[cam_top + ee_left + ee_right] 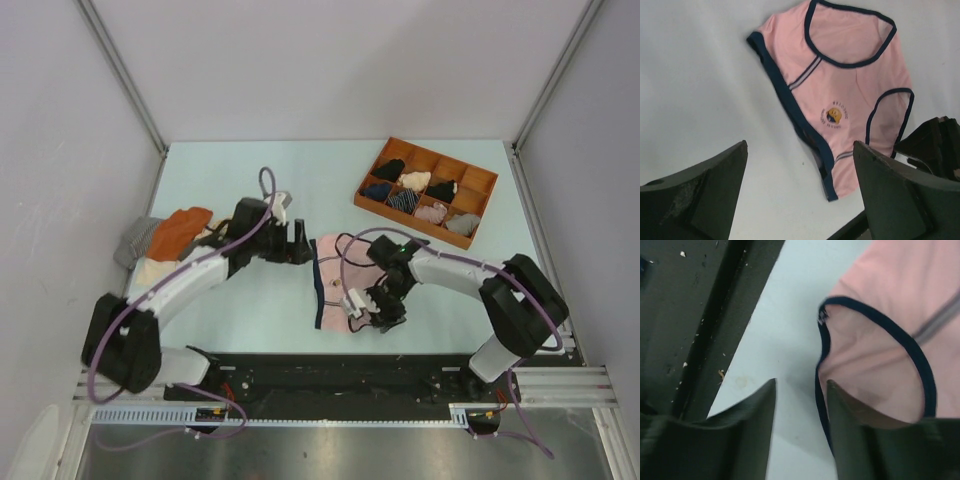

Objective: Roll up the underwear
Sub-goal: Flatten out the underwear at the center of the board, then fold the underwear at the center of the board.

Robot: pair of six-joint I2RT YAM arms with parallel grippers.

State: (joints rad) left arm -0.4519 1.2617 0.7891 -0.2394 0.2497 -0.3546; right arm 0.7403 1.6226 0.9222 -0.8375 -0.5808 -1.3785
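Nearest, the right end effector (368, 312) hangs low just inside the near edge of the desk (255, 300), with the black rail (685, 315) close on its near side. Its fingers stand partly apart and clamp nothing. One finger is over bare desk and the other is over the near leg hole of the underwear (335, 272), whose navy edging runs through the gap just beside that finger.

The underwear lies flat and unrolled ahead of this end effector, with its waistband edge on the left. At the underwear's far left corner the left end effector (300, 243) hovers wide open and empty, with bare desk between its fingers and free room to its left.

Behind the left arm, an orange cloth (180, 230) and a cream cloth (160, 270) lie by the desk's left edge. Farthest off, beyond the right end effector, a wooden tray (410, 224) holds rolled pieces, well apart from the underwear.
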